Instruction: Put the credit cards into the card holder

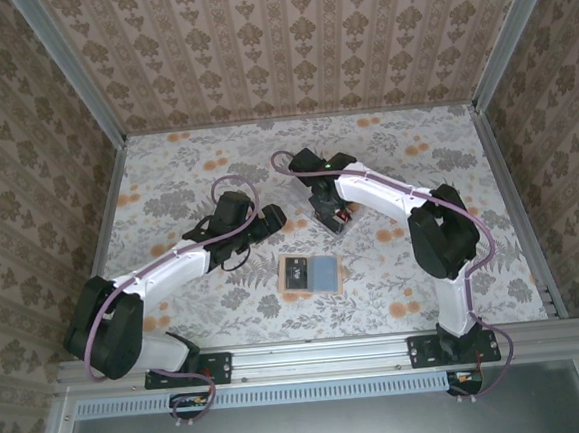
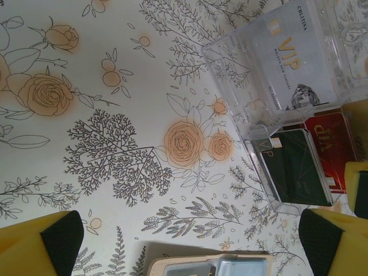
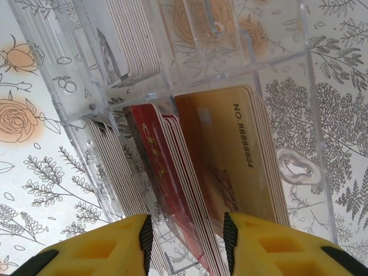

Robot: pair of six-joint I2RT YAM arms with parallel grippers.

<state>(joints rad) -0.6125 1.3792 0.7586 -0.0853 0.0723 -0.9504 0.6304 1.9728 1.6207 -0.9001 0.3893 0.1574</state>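
Observation:
The tan card holder (image 1: 309, 274) lies open on the table between the arms, with a dark card in its left half; its edge (image 2: 210, 264) shows at the bottom of the left wrist view. Credit cards stand in a clear tray (image 3: 322, 115): a red stack (image 3: 158, 149), an orange-tan stack (image 3: 230, 155), and a dark card (image 2: 296, 167) beside a red one (image 2: 330, 144). My right gripper (image 3: 188, 230) is open over the tray (image 1: 332, 220), its fingers either side of the red stack. My left gripper (image 2: 190, 236) hovers open above the table, left of the tray (image 1: 270, 218).
A white VIP card (image 2: 287, 63) lies in another tray compartment. The floral tablecloth (image 1: 196, 174) covers the table, which is walled at the back and both sides. The clear tray's walls (image 2: 230, 75) stand below the right fingers.

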